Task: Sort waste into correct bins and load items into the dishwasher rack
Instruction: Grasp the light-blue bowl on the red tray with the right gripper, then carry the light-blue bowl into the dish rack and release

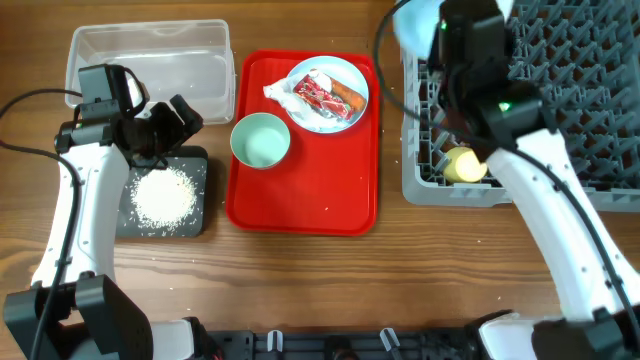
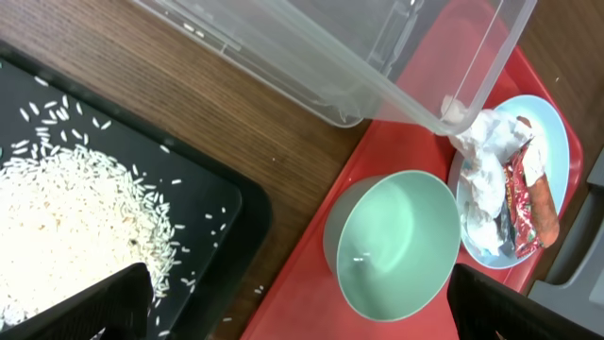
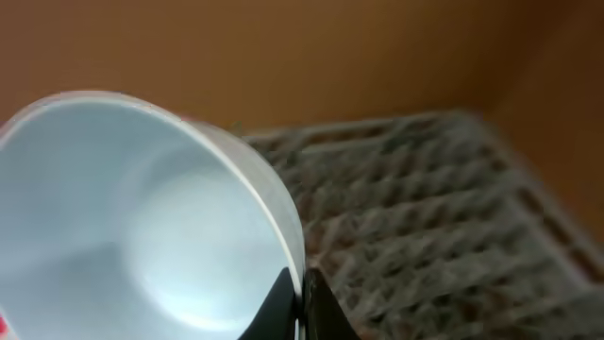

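Note:
My right gripper (image 3: 300,307) is shut on the rim of the light blue bowl (image 3: 132,217), held over the back-left part of the grey dishwasher rack (image 1: 560,90); the bowl shows in the overhead view (image 1: 418,25). A yellow cup (image 1: 463,165) sits in the rack. My left gripper (image 1: 178,115) is open and empty above the black tray (image 1: 195,215), which holds white rice (image 1: 162,197). The pale green bowl (image 2: 401,246) stands on the red tray (image 1: 300,205). The light blue plate (image 1: 350,78) carries tissue (image 2: 486,170), the red wrapper (image 1: 322,96) and an orange piece (image 2: 545,203).
The clear tub (image 1: 150,60) stands at the back left, behind the black tray. Loose rice grains lie on the wood and on the red tray. The white spoon is not visible.

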Action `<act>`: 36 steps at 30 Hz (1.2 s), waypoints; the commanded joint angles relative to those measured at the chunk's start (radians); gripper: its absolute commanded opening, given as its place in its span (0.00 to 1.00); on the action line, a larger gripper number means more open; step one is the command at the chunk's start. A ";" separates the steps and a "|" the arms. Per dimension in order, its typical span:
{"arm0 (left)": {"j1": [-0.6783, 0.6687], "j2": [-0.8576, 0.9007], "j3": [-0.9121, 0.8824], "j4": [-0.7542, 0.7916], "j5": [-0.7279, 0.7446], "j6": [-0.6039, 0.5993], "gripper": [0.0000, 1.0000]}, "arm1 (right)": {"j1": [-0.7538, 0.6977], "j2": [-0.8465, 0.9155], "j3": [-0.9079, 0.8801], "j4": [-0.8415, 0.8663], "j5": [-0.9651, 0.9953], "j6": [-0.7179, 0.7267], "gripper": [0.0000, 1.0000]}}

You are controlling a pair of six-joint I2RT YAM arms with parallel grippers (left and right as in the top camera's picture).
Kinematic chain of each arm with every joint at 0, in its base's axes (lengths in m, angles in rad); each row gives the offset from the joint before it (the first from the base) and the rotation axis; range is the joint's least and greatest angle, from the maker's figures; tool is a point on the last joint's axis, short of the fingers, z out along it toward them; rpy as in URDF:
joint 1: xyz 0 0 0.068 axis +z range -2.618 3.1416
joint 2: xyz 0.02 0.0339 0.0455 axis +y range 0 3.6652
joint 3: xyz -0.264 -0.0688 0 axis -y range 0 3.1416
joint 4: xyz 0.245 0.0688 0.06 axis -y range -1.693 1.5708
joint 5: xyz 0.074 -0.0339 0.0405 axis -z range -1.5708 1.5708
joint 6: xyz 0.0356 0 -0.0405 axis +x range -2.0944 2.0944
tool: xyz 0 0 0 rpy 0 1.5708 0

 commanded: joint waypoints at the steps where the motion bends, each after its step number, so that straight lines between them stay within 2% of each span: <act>1: 0.005 -0.001 0.001 -0.001 -0.013 -0.016 1.00 | -0.042 0.111 -0.006 0.137 0.300 -0.180 0.04; 3: 0.005 -0.001 0.001 -0.001 -0.013 -0.016 1.00 | -0.053 0.216 -0.006 0.270 0.417 -0.413 0.04; 5: 0.005 -0.001 0.001 -0.001 -0.013 -0.016 1.00 | -0.053 0.314 -0.006 0.369 0.443 -0.638 0.04; 7: 0.005 -0.001 0.001 -0.001 -0.013 -0.016 1.00 | -0.053 0.401 -0.006 0.452 0.484 -0.784 0.04; 8: 0.005 -0.001 0.001 -0.001 -0.013 -0.016 1.00 | -0.053 0.436 -0.006 0.495 0.521 -0.809 0.04; 11: 0.005 -0.001 0.001 -0.001 -0.013 -0.016 1.00 | -0.053 0.515 -0.006 0.558 0.542 -0.855 0.04; 19: 0.005 -0.001 0.001 -0.001 -0.013 -0.016 1.00 | -0.045 0.545 -0.006 0.536 0.500 -0.854 0.04; 23: 0.005 -0.001 0.001 -0.001 -0.013 -0.016 1.00 | -0.044 0.548 -0.006 0.488 0.498 -0.848 0.04; 30: 0.005 -0.001 0.001 -0.001 -0.013 -0.016 1.00 | 0.040 0.548 -0.006 0.349 0.409 -0.850 0.05; 31: 0.005 -0.001 0.001 -0.001 -0.013 -0.016 1.00 | 0.051 0.548 -0.006 0.344 0.410 -0.850 0.13; 32: 0.005 -0.001 0.001 -0.001 -0.013 -0.016 1.00 | 0.068 0.548 -0.006 0.344 0.413 -0.854 0.39; 33: 0.005 -0.001 0.001 -0.001 -0.013 -0.016 1.00 | 0.076 0.548 -0.006 0.340 0.414 -0.858 0.57; 34: 0.005 -0.001 0.001 -0.001 -0.013 -0.016 1.00 | 0.087 0.548 -0.006 0.327 0.418 -0.858 0.91; 35: 0.005 -0.001 0.001 -0.001 -0.013 -0.016 1.00 | 0.090 0.548 -0.006 0.325 0.422 -0.858 1.00; 36: 0.005 -0.001 0.001 -0.001 -0.013 -0.016 1.00 | 0.092 0.548 -0.006 0.325 0.421 -0.857 1.00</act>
